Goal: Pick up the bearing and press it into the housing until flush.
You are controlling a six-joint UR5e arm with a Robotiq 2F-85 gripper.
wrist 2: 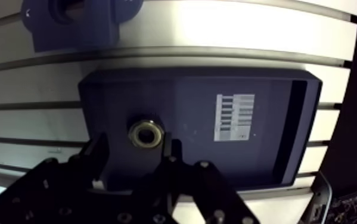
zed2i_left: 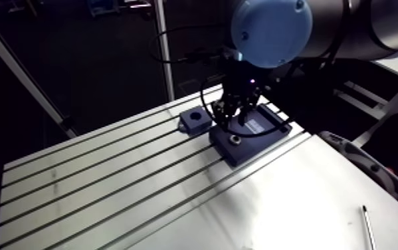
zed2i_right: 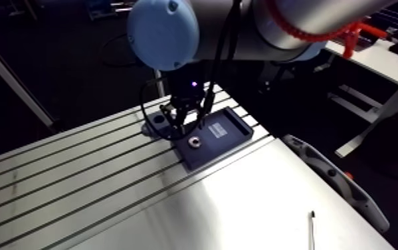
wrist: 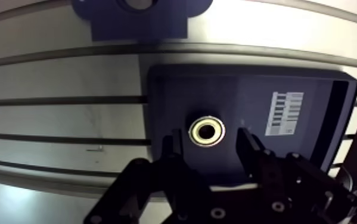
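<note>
A small metal ring bearing [wrist: 207,131] lies flat on a dark blue tray [wrist: 174,89]. My gripper [wrist: 209,145] hangs over it, open, with one finger on each side and the bearing just ahead of the gap; nothing is held. The blue housing [wrist: 136,15], a block with a round bore, stands on the slotted table beyond the tray's far edge. In the arm view the housing [zed2i_left: 195,120] sits beside the tray [zed2i_left: 261,126], and the gripper [zed2i_left: 238,110] comes down over the tray's end where the bearing [zed2i_left: 233,139] lies.
A white barcode label [wrist: 286,113] is stuck on the tray beside the bearing. A thin white rod with a dark tip [zed2i_left: 369,226] lies on the smooth table surface, well away from the tray. Grooves run along the slotted table [zed2i_left: 108,179].
</note>
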